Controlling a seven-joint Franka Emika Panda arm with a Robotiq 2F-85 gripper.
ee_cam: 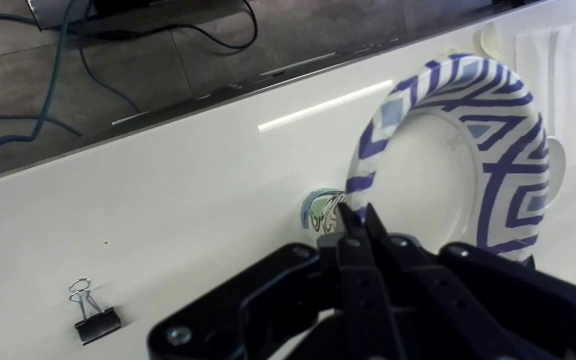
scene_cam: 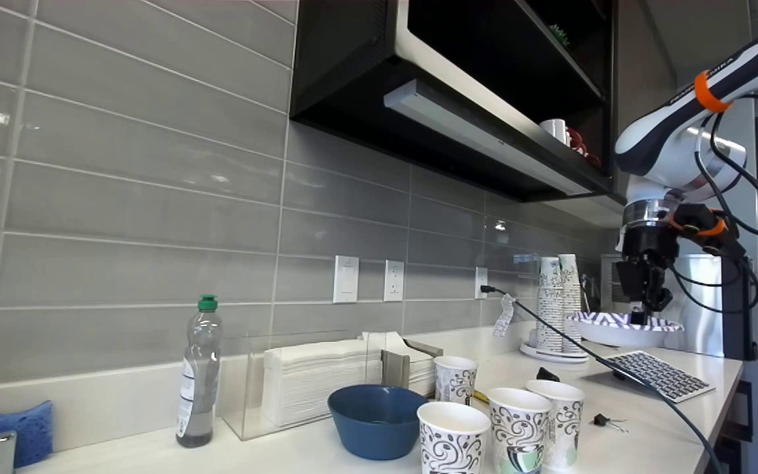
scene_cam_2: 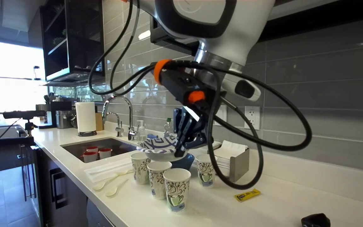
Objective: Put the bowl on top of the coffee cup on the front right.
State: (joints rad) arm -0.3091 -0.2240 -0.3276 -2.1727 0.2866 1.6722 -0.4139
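Observation:
The bowl, shallow and white with a blue-purple pattern, is held in the air above the counter. It also shows in an exterior view and in the wrist view. My gripper is shut on its rim, with one finger inside and one outside. The gripper is in both exterior views. Several alike white paper coffee cups stand below; one has a green cup print and is at the near end of a row. In the wrist view, a cup is mostly hidden under the bowl and fingers.
A plain blue bowl and a napkin holder stand beside the cups. A soap bottle, keyboard, stacked cups, black cable, binder clip, yellow packet and spoons are around. A sink holds red mugs.

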